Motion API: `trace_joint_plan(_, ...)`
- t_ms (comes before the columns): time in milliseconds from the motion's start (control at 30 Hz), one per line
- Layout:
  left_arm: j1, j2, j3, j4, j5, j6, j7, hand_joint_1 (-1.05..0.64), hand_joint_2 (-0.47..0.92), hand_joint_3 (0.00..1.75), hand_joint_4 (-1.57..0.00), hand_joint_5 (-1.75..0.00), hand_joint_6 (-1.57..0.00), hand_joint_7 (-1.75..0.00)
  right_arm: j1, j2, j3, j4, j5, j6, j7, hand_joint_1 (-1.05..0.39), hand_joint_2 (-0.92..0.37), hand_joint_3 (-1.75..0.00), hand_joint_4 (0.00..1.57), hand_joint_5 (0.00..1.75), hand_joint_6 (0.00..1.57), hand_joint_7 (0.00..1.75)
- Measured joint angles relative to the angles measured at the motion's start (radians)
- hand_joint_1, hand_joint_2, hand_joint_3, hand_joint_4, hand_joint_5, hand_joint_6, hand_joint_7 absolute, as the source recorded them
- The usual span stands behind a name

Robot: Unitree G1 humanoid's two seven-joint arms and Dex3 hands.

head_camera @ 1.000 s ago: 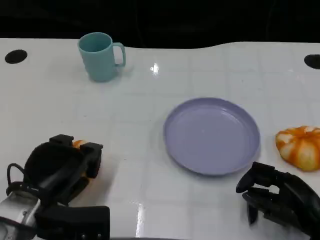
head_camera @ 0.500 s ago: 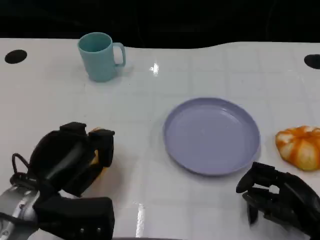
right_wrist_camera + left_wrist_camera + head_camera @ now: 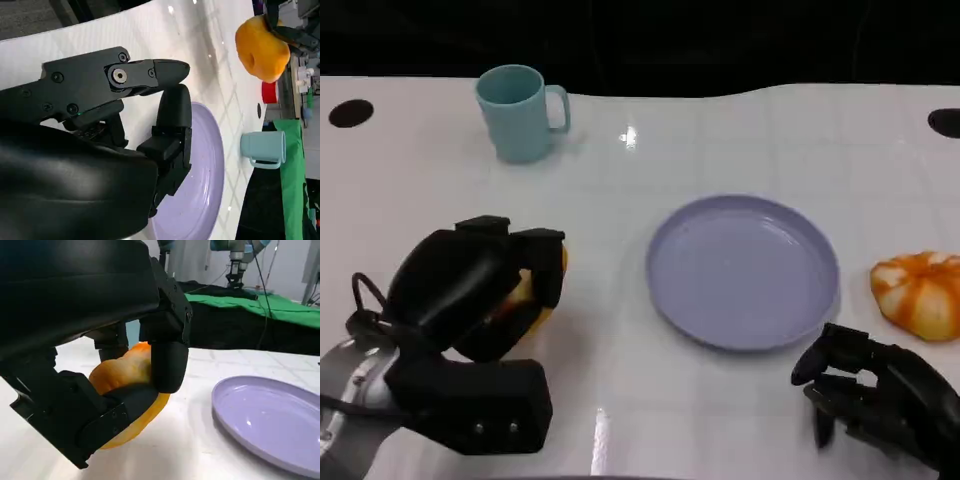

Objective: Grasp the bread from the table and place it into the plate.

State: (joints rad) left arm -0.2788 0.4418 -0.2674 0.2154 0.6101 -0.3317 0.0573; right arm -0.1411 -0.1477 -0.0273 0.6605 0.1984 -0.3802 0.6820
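The left hand point(image 3: 485, 290) had its fingers point(image 3: 167, 360) wrapped around the bread point(image 3: 127, 385), a soft, rounded piece with a smooth golden-orange crust that looked slightly glossy and paler yellow along its lower edge. From the left wrist view the bread sat pinched between the black fingers above and the hand's lower part beneath, bulging out a little on the open side. In the head view only a sliver of its orange surface point(image 3: 535, 295) showed past the fingers, above the near left part of the white counter point(image 3: 740, 140), well to the left of the plate point(image 3: 743, 270). The plate was a round lavender dish with a shallow raised rim, lying flat near the middle of the counter with nothing in it. The right hand point(image 3: 875, 400) rested low at the near right, just beside the plate's near edge, its fingers curled inward around nothing. To the right of the plate lay a second orange bun with pale stripes point(image 3: 920, 293). A teal mug point(image 3: 520, 112) stood upright at the far left.
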Motion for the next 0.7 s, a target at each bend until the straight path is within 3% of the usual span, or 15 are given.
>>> trace_joint_plan(133,-0.073,-0.018,-0.004,0.004,0.001,0.0,-0.017,-0.23,0.56,1.18,-0.78,-1.75,-0.59,-1.75,0.0,0.001,0.004,-0.002,-0.008,-0.006,-0.016,-0.52,-0.92,-0.28,0.66,1.75,0.67,1.38)
trace_joint_plan(500,-0.166,-0.055,-0.031,0.058,0.021,0.002,-0.038,-0.22,0.61,1.0,-0.79,-1.75,-0.59,-1.74,0.004,-0.002,0.009,-0.008,-0.014,-0.013,-0.036,-0.48,-0.92,-0.29,0.66,1.75,0.67,1.36)
trace_joint_plan(700,-0.238,-0.098,-0.067,0.128,0.053,-0.019,-0.012,-0.23,0.63,0.82,-0.81,-1.75,-0.59,-1.75,-0.003,-0.002,0.007,0.013,-0.007,-0.027,-0.025,-0.5,-0.92,-0.27,0.67,1.75,0.67,1.37)
